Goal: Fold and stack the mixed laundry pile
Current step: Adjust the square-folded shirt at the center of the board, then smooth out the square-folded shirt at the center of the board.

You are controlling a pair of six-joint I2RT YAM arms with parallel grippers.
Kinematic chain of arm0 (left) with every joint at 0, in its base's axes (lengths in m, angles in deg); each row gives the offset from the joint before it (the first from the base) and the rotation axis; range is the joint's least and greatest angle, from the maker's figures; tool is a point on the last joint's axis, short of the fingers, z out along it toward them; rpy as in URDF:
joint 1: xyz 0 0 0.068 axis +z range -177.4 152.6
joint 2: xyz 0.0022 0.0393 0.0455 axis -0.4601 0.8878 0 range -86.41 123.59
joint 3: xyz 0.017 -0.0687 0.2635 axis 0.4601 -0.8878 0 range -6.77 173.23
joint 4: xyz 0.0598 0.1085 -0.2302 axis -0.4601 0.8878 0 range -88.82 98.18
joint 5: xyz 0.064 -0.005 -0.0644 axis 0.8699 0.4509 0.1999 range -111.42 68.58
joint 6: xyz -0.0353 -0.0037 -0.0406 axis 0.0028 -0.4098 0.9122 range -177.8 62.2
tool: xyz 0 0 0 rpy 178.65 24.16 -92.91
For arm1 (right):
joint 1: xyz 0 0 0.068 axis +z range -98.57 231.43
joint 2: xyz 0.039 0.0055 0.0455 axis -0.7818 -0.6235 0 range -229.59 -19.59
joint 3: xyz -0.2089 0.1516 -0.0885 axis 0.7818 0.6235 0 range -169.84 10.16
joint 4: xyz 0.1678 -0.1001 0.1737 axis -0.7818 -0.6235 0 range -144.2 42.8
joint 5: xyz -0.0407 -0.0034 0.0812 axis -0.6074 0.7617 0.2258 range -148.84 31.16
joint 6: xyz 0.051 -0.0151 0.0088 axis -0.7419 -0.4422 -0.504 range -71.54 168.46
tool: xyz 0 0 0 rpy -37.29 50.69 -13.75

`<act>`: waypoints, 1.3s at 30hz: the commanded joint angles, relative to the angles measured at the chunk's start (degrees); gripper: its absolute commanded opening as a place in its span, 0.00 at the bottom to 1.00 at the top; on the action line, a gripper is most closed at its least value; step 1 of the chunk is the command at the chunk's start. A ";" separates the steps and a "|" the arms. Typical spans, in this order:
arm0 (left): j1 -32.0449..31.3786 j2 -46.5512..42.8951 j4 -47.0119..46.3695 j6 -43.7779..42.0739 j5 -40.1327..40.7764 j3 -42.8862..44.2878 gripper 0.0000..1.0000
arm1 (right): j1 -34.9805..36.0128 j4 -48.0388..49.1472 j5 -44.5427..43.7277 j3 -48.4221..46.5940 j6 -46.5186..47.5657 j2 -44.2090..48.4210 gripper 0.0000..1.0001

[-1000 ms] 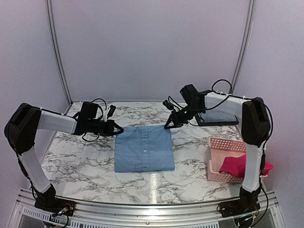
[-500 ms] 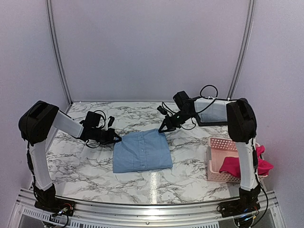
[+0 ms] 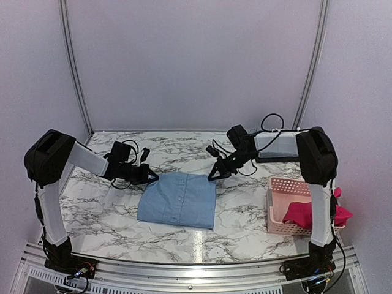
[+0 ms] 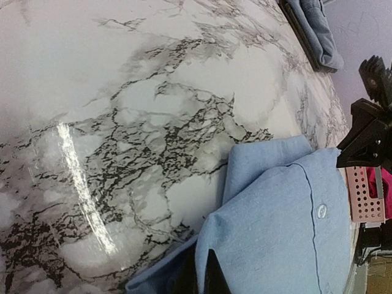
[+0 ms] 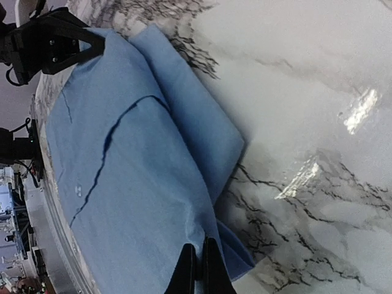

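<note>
L gripper (image 3: 153, 177): jaws pinched together on the far-left corner of the blue shirt (image 3: 177, 201), wrist cam is showing cloth right at the fingers.
R gripper (image 3: 212, 177): same deal, clamped on the far-right corner.
Shirt spot: it's lying folded in the middle of the table (image 3: 98, 208), button strip up, sitting a bit skewed.
Other laundry: magenta garment (image 3: 301, 213) is sitting in the pink basket (image 3: 288, 181) at the right, hanging over its side.
Risk: imo the layers are what's worrying me. Both wrist cams are showing a lower ply peeking out past the top one, so if I'm only pinching part of the stack, the fold is coming undone on the next pull. Uneven pull btw the arms = more skew.
Around: tray (image 3: 283, 160) at the far right, behind the R arm.
In the way: nothing on the shirt's near side afaict, but I'm guessing a wide R swing is risking a clip on the basket.
</note>
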 commanded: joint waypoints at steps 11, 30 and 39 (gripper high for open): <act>3.81 -5.33 0.88 -0.84 -2.72 -0.39 0.00 | 1.36 -1.71 3.53 -9.82 -0.03 0.37 0.00; 5.90 -29.61 -0.71 6.49 19.65 -4.25 0.99 | -3.16 11.15 -24.84 -6.11 -1.06 21.89 0.98; 4.08 -27.64 -0.18 13.82 6.85 2.99 0.99 | -6.08 25.27 4.72 -5.66 -20.76 16.61 0.98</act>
